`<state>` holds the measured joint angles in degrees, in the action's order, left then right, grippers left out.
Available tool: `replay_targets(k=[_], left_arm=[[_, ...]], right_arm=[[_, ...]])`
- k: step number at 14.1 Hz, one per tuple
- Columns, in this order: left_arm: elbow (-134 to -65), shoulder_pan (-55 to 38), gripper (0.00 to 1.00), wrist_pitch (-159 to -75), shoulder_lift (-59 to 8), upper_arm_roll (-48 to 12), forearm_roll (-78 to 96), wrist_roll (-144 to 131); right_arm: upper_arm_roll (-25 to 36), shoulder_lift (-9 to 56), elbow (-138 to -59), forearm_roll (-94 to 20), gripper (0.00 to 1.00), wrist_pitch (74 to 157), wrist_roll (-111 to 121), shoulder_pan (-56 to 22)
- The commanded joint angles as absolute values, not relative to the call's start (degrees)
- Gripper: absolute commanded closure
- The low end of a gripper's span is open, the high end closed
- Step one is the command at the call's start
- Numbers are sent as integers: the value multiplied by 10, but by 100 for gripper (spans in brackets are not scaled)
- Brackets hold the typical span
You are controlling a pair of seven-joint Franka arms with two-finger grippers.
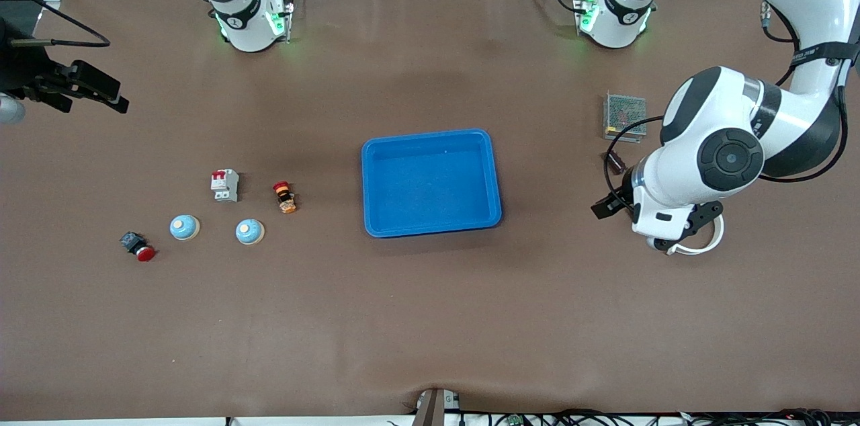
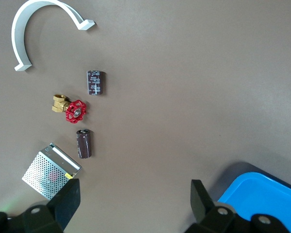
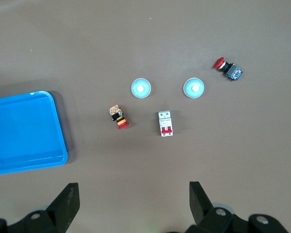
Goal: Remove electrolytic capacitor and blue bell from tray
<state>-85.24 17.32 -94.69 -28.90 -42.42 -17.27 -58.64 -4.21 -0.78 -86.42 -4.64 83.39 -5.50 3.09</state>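
Two light-blue bells (image 1: 184,227) (image 1: 249,231) sit toward the right arm's end of the table, and the right wrist view shows both bells (image 3: 140,88) (image 3: 193,88). Two dark brown capacitors (image 2: 95,82) (image 2: 84,143) lie toward the left arm's end, one on each side of a red-handled brass valve (image 2: 70,108). In the front view the left arm covers most of them. My left gripper (image 2: 135,204) hangs open and empty over bare table between the capacitors and the blue tray (image 1: 430,183). My right gripper (image 3: 134,204) is open and empty, high over the table's edge (image 1: 101,90).
A white circuit breaker (image 1: 225,185), an orange-black button (image 1: 285,197) and a red push button (image 1: 138,246) lie around the bells. A perforated metal power supply (image 1: 625,115) and a white arc piece (image 1: 699,248) lie beside the capacitors.
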Motion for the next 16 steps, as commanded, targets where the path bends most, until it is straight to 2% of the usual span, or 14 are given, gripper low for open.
replay_targets(k=[1,4,16], left_arm=[[-846,178,0,-926,-278,-428,-162,-575],[-845,181,0,-926,-257,-426,-163,-536],[-842,220,0,-910,-151,-425,-157,-343]], right_arm=[[-40,-5,-859,-51,0,828,-60,27],[-41,-5,-860,-18,0,829,-59,19],[-41,-4,-860,-18,0,832,-61,19]])
